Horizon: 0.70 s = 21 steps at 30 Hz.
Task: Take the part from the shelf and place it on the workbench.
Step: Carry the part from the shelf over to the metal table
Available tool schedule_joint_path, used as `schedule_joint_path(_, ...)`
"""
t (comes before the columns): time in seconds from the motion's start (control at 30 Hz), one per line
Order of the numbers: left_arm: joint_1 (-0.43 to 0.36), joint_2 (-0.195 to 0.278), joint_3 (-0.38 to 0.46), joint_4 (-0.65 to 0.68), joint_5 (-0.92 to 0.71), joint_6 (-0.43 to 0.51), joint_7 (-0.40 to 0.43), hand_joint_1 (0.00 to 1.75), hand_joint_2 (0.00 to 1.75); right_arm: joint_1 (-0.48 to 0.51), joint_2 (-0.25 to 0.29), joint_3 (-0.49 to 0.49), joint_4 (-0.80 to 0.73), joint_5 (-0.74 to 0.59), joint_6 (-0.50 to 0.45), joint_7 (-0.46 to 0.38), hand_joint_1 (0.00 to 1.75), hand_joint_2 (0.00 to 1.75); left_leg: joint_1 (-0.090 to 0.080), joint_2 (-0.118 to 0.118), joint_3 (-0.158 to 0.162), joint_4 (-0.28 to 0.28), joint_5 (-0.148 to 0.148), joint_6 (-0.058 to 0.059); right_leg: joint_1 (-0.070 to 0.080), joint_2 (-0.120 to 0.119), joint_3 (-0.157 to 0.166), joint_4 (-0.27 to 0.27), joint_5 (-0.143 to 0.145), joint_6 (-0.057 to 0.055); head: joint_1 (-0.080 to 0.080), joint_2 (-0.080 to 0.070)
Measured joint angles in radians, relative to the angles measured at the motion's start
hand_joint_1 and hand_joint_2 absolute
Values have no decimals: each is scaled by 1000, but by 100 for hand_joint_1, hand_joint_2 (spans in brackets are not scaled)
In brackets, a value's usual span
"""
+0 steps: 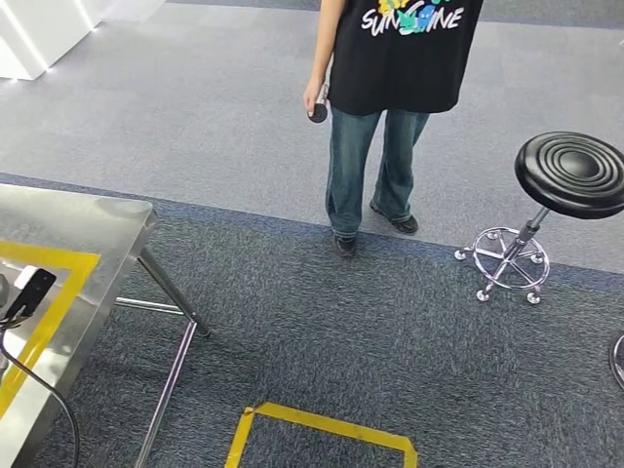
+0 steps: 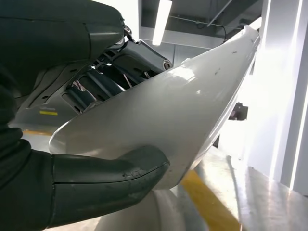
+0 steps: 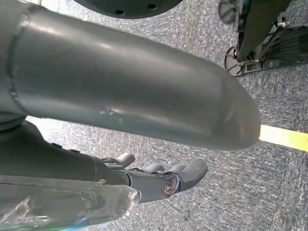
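Glossy white curved plastic part [image 2: 171,110] sits pinched by the left hand [image 2: 83,139], thumb beneath; right hand [image 3: 152,178] hangs spread, holding nothing; steel workbench [image 1: 88,234] at nine o'clock.

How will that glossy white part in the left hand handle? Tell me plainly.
The white part looks like a rigid shell, so probably stiff. Its glossy curved face may slip between the left hand's thumb and fingers. Its thin tapering edge suggests lightness.

1 white part [image 2: 171,120], 1 steel workbench [image 1: 96,244], 1 person [image 1: 390,88], 1 black stool [image 1: 570,175].
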Motion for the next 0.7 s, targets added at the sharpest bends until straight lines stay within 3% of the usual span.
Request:
schedule_joint_path(0.03,6,-2,0,0,1,5,0,175,175,0,0,0,0,0,0,0,0,0,2,1,-13,23,2,-2,0,-1,1,0,-1,0,0,0)
schedule_joint_path(0.07,11,-2,0,0,1,11,2,175,175,1,0,-1,0,0,0,0,0,0,4,2,-5,5,24,-3,0,-2,2,1,-2,0,0,0)
schedule_joint_path(0.17,17,-2,-2,0,-1,35,9,175,175,0,0,-4,0,1,0,-1,0,0,5,18,91,-187,119,0,3,-4,8,4,-7,9,0,0)
schedule_joint_path(0.23,20,-2,-4,-1,-5,51,17,175,175,-1,0,-6,0,2,0,-2,0,0,0,26,124,-255,130,7,6,-6,6,7,-11,18,1,0)
schedule_joint_path(0.33,29,0,-5,-2,-11,68,29,175,175,0,0,-6,0,3,0,-2,0,0,-3,21,126,-265,128,25,3,-10,-1,15,-19,33,1,0)
schedule_joint_path(0.4,32,2,-5,-5,-14,74,33,175,175,-1,0,-7,0,4,-1,-2,0,0,-1,19,129,-270,131,38,2,-7,-32,79,-60,42,4,0)
schedule_joint_path(0.47,35,3,-5,-6,-16,77,35,175,175,0,0,-8,0,4,-1,-2,0,0,-2,16,128,-270,131,45,1,-3,-97,214,-124,46,7,0)
schedule_joint_path(0.5,38,3,-5,-6,-17,78,35,175,175,1,0,-9,0,4,0,-2,0,0,-3,14,128,-270,130,46,1,-3,-127,275,-144,47,7,0)
schedule_joint_path(0.53,41,3,-5,-6,-17,78,35,175,175,2,0,-10,0,4,0,-2,0,0,-3,12,128,-270,130,46,1,-2,-145,306,-147,48,7,0)
schedule_joint_path(0.57,43,3,-5,-6,-17,78,35,175,175,3,0,-11,0,4,0,-2,0,0,-4,9,129,-269,130,46,1,-2,-143,297,-130,47,7,0)
schedule_joint_path(0.6,44,3,-5,-6,-17,78,35,175,175,3,0,-12,0,4,0,-2,0,0,-4,7,130,-269,130,46,0,-2,-122,250,-98,46,7,0)
schedule_joint_path(0.67,44,3,-5,-6,-17,78,36,175,175,2,0,-14,0,4,0,-2,0,0,-6,1,131,-267,128,42,-1,6,-51,108,-32,40,8,0)
schedule_joint_path(0.7,44,3,-5,-6,-17,78,36,175,175,1,0,-14,0,4,-1,-2,0,0,-7,-1,129,-265,127,37,-1,10,-23,55,-16,37,7,0)
